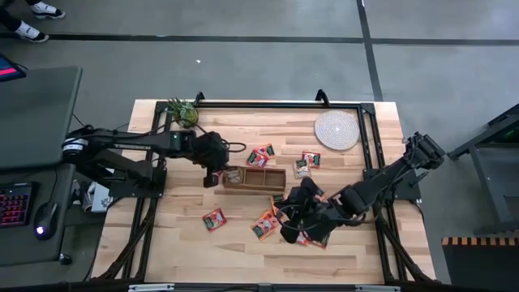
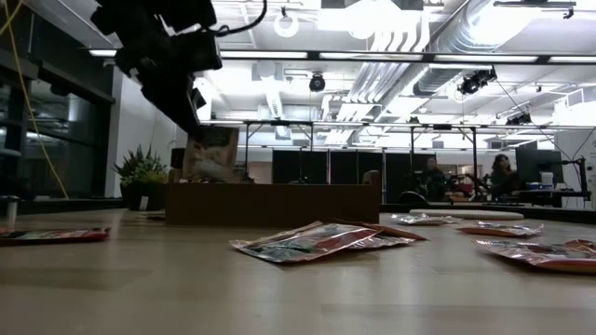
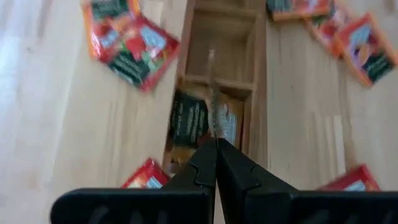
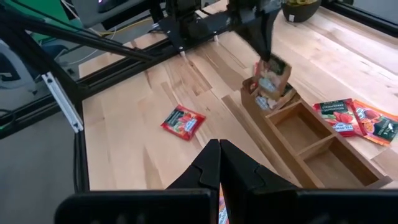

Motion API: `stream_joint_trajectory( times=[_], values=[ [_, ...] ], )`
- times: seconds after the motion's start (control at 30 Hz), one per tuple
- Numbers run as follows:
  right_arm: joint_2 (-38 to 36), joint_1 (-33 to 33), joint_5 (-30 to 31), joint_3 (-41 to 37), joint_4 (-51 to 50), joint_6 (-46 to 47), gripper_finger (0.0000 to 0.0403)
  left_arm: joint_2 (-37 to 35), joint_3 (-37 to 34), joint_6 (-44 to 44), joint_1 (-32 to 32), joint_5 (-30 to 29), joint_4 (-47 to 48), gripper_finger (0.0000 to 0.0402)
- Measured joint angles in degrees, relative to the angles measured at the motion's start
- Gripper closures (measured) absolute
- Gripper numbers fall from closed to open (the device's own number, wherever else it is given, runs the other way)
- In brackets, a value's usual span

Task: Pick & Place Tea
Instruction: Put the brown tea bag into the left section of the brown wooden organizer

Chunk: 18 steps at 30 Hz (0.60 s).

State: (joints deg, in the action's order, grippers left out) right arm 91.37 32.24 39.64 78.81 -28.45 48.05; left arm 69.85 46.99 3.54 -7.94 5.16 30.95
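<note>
The left gripper [image 4: 268, 59] pinches 1 flat foil sachet [image 4: 272, 76] edge-on over the end compartment of the wooden box [image 1: 255, 178]. The right gripper [image 1: 285, 235], clamped shut and empty, hovers over loose sachets [image 1: 266, 225]. The low and right wrist views show the sachet hanging upright.

No text, brand, number or sign can be read in any view. The tea sachets [image 4: 184, 121] scattered on the table [image 1: 195, 243] carry printed panels of green and white, mostly in the lower middle of the high view, but their lettering is too small and blurred to make out.
</note>
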Motion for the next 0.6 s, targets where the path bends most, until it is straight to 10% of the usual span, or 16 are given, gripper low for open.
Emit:
stream_joint_trajectory(
  times=[0.6],
  values=[
    [0.00, -0.88, -0.90, -0.01, 0.04, -0.04, 0.0403, 8.06, 0.02, 2.23, 0.02, 1.37, -3.73, 0.0398]
  ],
)
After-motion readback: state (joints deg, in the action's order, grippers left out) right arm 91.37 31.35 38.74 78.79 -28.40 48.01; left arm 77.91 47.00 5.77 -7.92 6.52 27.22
